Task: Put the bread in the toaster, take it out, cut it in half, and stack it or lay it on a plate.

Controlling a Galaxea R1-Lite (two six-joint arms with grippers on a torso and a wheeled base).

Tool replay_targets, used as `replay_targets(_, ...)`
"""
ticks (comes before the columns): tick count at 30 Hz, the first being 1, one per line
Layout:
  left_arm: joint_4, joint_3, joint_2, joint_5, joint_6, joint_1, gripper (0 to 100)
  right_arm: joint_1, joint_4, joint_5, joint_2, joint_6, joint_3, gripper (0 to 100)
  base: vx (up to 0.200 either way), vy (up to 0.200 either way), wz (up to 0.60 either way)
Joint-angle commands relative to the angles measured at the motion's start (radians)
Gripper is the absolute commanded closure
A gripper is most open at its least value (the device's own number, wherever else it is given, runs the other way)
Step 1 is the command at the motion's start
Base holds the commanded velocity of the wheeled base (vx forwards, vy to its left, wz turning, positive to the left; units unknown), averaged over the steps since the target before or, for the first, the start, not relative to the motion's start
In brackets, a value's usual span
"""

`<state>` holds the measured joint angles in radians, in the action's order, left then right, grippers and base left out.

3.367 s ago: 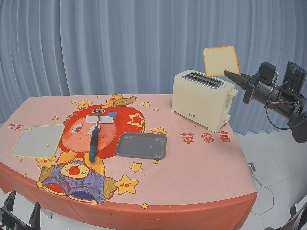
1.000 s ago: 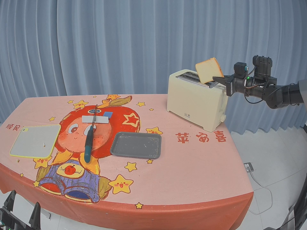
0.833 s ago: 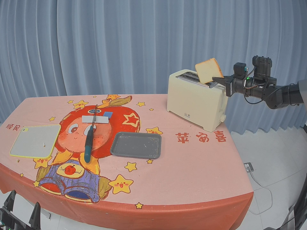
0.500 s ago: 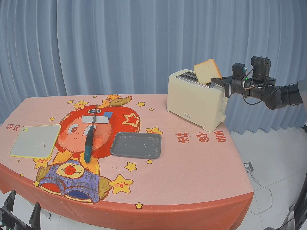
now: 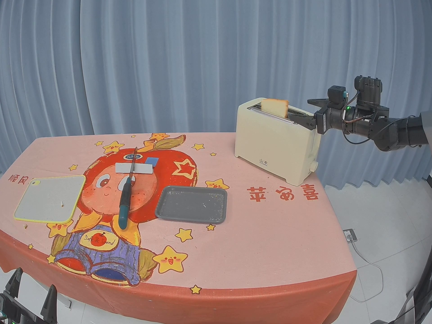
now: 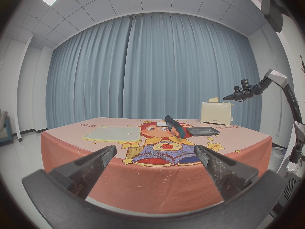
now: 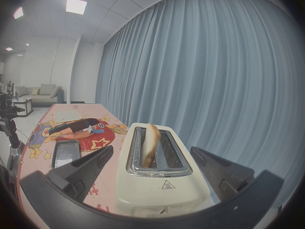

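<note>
Right claw [image 5: 309,111]: open, empty, held level at the top of the toaster [image 5: 274,145], one finger on each side of the slot end. It is not touching the bread [image 5: 274,107].

Bread: standing in one of the two toaster slots, leaning slightly, with its upper part above the rim.

Left claw [image 6: 154,148]: open, empty, low in front of the tabletop's [image 5: 270,239] near edge.

Tabletop: a dark tray [image 5: 191,204] near the middle. A knife [image 5: 126,194] with a teal handle lies just beside the tray. The cutting board [image 5: 50,199] is at the far left, well apart from the toaster.
</note>
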<state>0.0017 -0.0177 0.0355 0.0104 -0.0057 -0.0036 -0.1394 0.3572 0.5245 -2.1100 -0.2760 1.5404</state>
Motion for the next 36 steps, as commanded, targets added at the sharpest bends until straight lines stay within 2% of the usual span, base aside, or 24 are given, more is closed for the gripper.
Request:
replay_targets(1,0.000,0.018,0.000,0.000,0.000,0.001,0,-0.002,-0.011,-0.003,0.031,0.003,0.000,0,0.000,0.000,0.00)
replay_targets(4,0.000,0.018,0.000,0.000,-0.002,0.001,0,-0.002,-0.018,-0.009,0.073,0.026,-0.016,0,0.000,0.000,0.00)
replay_targets(5,0.000,0.018,0.000,0.000,-0.002,0.002,0,-0.006,-0.017,-0.035,0.110,0.064,-0.037,0,0.000,0.000,0.00)
replay_targets(6,0.000,0.018,0.000,0.000,-0.002,0.002,0,-0.008,-0.015,-0.041,0.114,0.069,-0.043,0,0.000,0.000,0.00)
replay_targets(7,0.000,0.018,0.000,0.000,-0.002,0.001,0,-0.014,-0.015,-0.069,0.150,0.092,-0.072,0,0.000,0.000,0.00)
replay_targets(9,0.000,0.018,0.000,0.000,-0.002,0.002,0,-0.022,-0.015,-0.096,0.197,0.123,-0.128,0,0.000,0.000,0.00)
replay_targets(10,0.000,0.018,0.000,0.000,-0.002,0.002,0,-0.022,-0.015,-0.096,0.200,0.126,-0.131,0,0.000,0.000,0.00)
replay_targets(12,0.000,0.018,0.000,0.000,-0.002,0.002,0,-0.043,-0.017,-0.116,0.278,0.173,-0.249,0,0.000,0.000,0.00)
replay_targets(14,0.000,0.018,0.000,0.000,-0.002,0.002,0,-0.049,-0.014,-0.124,0.305,0.189,-0.290,0,0.000,0.000,0.00)
replay_targets(15,0.000,0.018,0.000,0.000,-0.002,0.002,0,-0.059,-0.014,-0.136,0.347,0.212,-0.358,0,0.000,0.000,0.00)
replay_targets(18,0.000,0.018,0.000,0.000,-0.002,0.002,0,-0.071,-0.001,-0.155,0.401,0.222,-0.448,0,0.000,0.000,0.00)
replay_targets(20,0.000,0.018,0.000,0.000,-0.002,0.002,0,-0.083,-0.003,-0.155,0.443,0.236,-0.502,0,0.000,0.000,0.00)
replay_targets(21,0.000,0.018,0.000,0.000,-0.002,0.002,0,-0.092,-0.009,-0.153,0.467,0.259,-0.540,0,0.000,0.000,0.00)
replay_targets(23,0.000,0.018,0.000,0.000,-0.002,0.002,0,-0.108,-0.001,-0.155,0.498,0.316,-0.594,0,0.000,0.000,0.00)
replay_targets(26,0.000,0.018,0.000,0.000,-0.002,0.002,0,-0.140,0.002,-0.155,0.530,0.429,-0.654,0,0.000,0.000,0.00)
replay_targets(27,0.000,0.018,0.000,0.000,-0.002,0.002,0,-0.143,0.002,-0.155,0.533,0.443,-0.660,0,0.000,0.000,0.00)
replay_targets(28,0.000,0.018,0.000,0.000,-0.002,0.002,0,-0.155,0.000,-0.153,0.542,0.478,-0.686,0,0.000,0.000,0.00)
replay_targets(33,0.000,0.018,0.000,0.000,-0.002,0.002,0,-0.178,0.005,-0.146,0.538,0.506,-0.718,0,0.000,0.000,0.00)
replay_targets(34,0.000,0.018,0.000,0.000,-0.002,0.002,0,-0.180,0.005,-0.146,0.538,0.506,-0.718,100,0.000,0.000,0.00)
replay_targets(36,0.000,0.018,0.000,0.000,-0.002,0.002,0,-0.180,0.006,-0.146,0.542,0.508,-0.715,100,0.000,0.000,0.00)
